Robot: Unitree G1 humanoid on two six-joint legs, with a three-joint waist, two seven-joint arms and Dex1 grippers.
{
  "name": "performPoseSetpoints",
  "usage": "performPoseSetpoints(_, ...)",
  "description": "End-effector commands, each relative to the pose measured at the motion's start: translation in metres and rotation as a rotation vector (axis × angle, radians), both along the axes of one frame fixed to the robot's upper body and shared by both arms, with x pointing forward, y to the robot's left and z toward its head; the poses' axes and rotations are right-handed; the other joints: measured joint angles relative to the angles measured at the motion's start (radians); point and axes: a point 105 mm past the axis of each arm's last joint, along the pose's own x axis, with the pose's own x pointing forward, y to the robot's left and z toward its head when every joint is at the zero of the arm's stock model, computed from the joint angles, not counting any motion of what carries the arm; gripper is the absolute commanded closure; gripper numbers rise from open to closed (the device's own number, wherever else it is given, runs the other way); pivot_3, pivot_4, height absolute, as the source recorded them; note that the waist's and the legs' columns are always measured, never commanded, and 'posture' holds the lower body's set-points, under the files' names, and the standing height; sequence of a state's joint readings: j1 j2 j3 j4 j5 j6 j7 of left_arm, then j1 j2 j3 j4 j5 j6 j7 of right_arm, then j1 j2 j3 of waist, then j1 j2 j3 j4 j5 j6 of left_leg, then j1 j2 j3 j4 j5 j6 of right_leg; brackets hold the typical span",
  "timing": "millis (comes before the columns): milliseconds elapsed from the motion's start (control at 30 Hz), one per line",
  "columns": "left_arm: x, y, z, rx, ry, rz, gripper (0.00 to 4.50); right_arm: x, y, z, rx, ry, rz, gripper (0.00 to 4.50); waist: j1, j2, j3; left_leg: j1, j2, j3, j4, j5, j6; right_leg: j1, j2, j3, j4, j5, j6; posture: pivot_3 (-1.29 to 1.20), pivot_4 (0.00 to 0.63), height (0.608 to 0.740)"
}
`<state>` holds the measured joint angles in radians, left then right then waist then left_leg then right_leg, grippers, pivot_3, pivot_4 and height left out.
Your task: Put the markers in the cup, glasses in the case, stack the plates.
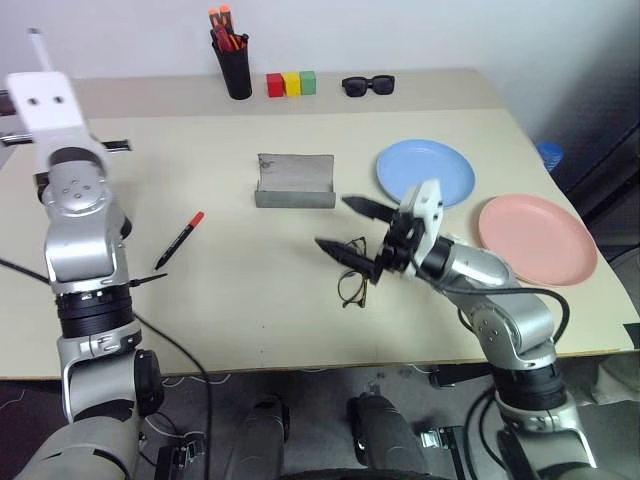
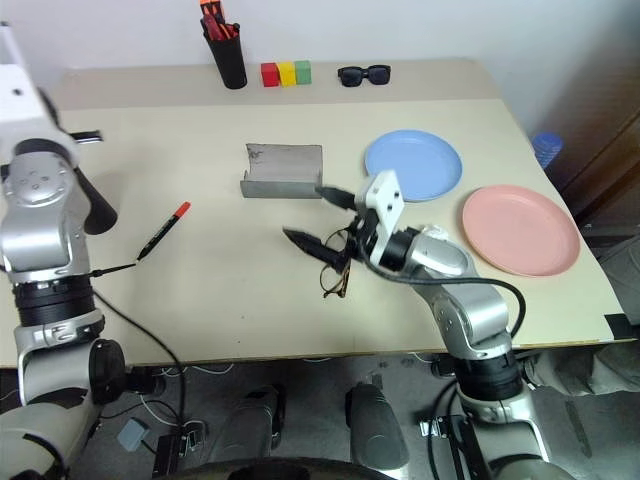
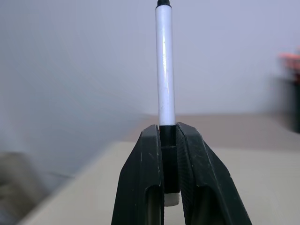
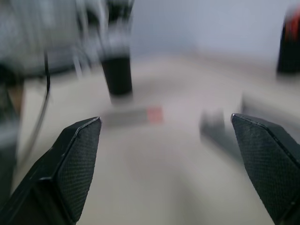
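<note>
My left gripper [image 3: 168,129] is raised at the table's left side, shut on the white-bodied marker [image 3: 164,70], which sticks up past its fingers; the marker's tip [image 1: 38,45] pokes above the wrist. The red-capped black marker [image 1: 180,240] lies on the table. The black cup [image 2: 97,208] is mostly hidden behind my left arm. My right gripper [image 1: 332,222] hangs open just above the thin dark-framed glasses [image 1: 352,282]. Behind them the grey case [image 1: 295,182] stands open. The blue plate [image 1: 425,172] and the pink plate [image 1: 537,238] lie side by side on the right.
Along the back edge stand a black pen holder [image 1: 236,66] with orange-topped pens, coloured blocks [image 1: 290,83] and black sunglasses [image 1: 368,86]. A thin black cable [image 1: 150,281] runs from my left arm over the table's front left.
</note>
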<state>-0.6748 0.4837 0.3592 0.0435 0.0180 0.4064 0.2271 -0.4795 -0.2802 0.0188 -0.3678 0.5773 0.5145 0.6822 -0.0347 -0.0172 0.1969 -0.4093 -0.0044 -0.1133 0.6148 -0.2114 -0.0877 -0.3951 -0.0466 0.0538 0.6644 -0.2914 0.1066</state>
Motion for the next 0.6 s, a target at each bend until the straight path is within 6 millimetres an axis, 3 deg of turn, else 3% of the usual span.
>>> performPoseSetpoints(33,-0.007,0.009,-0.003,-0.017,-0.046,0.047,4.41,-0.004,-0.002,0.026,0.085,-0.071,-0.005,0.00,0.015,-0.003,-0.002,0.000,0.000,0.000,0.000,0.000,0.000,0.000,0.000,0.000,-0.001,0.000,0.000,0.00,0.150,0.740)
performPoseSetpoints(200,-0.013,0.019,-0.028,-0.038,0.003,0.124,4.41,-0.005,0.007,0.019,0.040,-0.074,0.018,0.00,0.019,-0.003,-0.002,-0.001,0.000,0.000,-0.001,-0.001,0.001,-0.001,0.000,-0.001,-0.002,0.000,0.000,0.00,0.150,0.740)
performPoseSetpoints(400,-0.007,0.015,-0.044,-0.092,0.004,0.066,4.41,-0.008,0.011,0.017,0.029,-0.074,0.035,0.00,0.015,-0.003,-0.002,-0.001,0.000,0.000,-0.001,0.000,0.001,-0.001,0.000,-0.001,0.000,0.000,0.000,0.00,0.150,0.740)
performPoseSetpoints(600,-0.004,0.017,-0.049,-0.107,0.011,0.089,1.73,-0.008,0.011,0.016,0.021,-0.076,0.034,0.00,0.015,-0.003,-0.002,-0.001,0.000,0.000,-0.001,0.000,0.001,-0.001,0.000,-0.001,0.000,0.000,0.000,0.00,0.150,0.740)
